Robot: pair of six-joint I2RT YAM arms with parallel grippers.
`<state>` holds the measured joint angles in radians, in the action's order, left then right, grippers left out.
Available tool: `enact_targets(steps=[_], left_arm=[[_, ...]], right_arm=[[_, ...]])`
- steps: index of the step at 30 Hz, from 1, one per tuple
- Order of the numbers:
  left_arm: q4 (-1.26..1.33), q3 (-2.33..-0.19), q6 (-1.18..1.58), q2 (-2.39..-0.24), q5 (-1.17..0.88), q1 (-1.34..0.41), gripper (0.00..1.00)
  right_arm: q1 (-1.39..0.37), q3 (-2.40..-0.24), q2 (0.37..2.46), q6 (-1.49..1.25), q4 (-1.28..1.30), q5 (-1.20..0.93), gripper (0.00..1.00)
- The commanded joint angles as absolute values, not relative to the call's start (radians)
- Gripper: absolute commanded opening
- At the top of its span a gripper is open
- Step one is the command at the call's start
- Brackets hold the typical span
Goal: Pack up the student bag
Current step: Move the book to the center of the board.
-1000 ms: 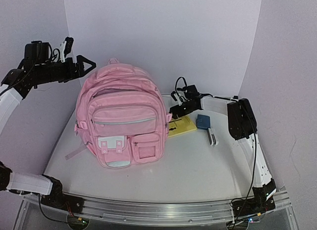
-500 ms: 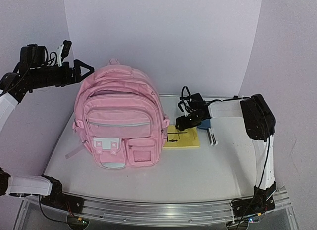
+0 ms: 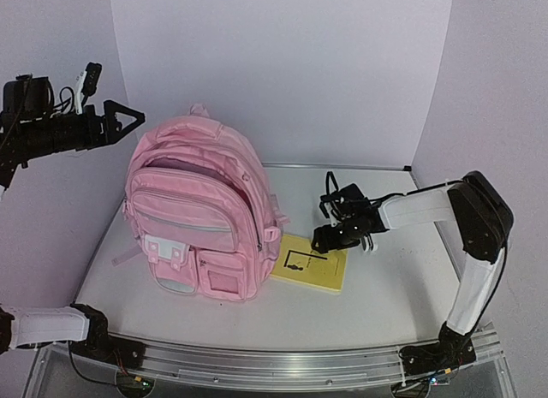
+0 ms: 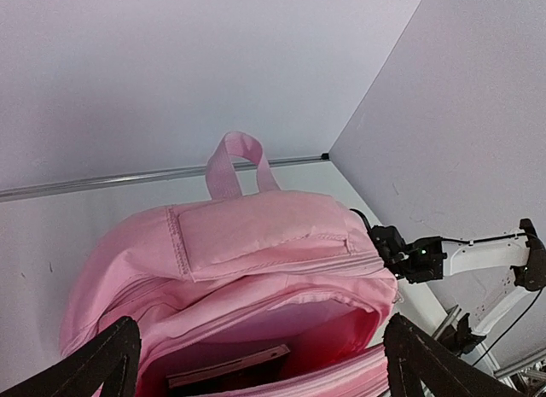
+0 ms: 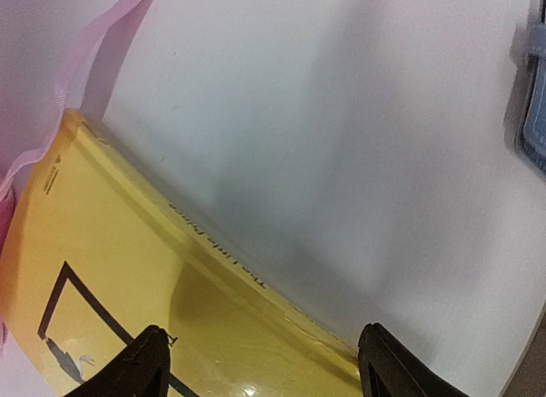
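Note:
The pink student bag [image 3: 201, 231] stands upright at the table's left, leaning a little, its top main compartment gaping. In the left wrist view the bag [image 4: 264, 235] shows a dark flat item [image 4: 230, 367] inside the opening. My left gripper [image 3: 120, 124] is open and empty, in the air above and left of the bag's top; it also shows in the left wrist view [image 4: 256, 371]. A yellow book [image 3: 308, 263] lies flat next to the bag's right side. My right gripper [image 3: 330, 235] is open, low over the book's far edge [image 5: 128, 312], fingers apart [image 5: 264, 371].
A blue item [image 5: 533, 115] lies on the white table [image 5: 341, 115] beyond the book; the right arm mostly hides it in the top view. A pink edge of the bag [image 5: 51, 72] borders the book. Purple walls close the back and sides.
The bag shifted left and its top opening gapes wider. My left gripper moved left and away from the bag. My right gripper came forward, and the yellow book slid toward the table's front with it.

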<state>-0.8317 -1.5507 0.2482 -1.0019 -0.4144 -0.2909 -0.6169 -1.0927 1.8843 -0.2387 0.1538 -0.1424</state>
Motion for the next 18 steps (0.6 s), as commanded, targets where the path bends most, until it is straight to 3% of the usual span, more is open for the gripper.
enact_targets(steps=[1,7,10,14,18], left_arm=[[-0.826,-1.577,0.238,-1.017,-0.492,-0.287,1.00],[-0.742,-1.566,0.286,-1.050,-0.596,-0.287,1.00],[-0.725,-1.589,0.297,-1.075,-0.614,-0.287,1.00],[-0.706,-1.605,0.303,-1.088,-0.623,-0.288,1.00],[-0.697,-1.624,0.308,-1.104,-0.612,-0.288,1.00]], right_arm=[[-0.681,-1.024,1.739,-0.323,0.184,-0.201,0.75],[-0.689,-1.026,1.619,-0.279,0.167,-0.193,0.80],[-0.698,-1.040,1.594,-0.206,0.135,-0.325,0.80],[-0.739,-0.985,1.559,-0.135,0.047,-0.484,0.76],[-0.788,-0.904,1.542,-0.146,-0.034,-0.570,0.66]])
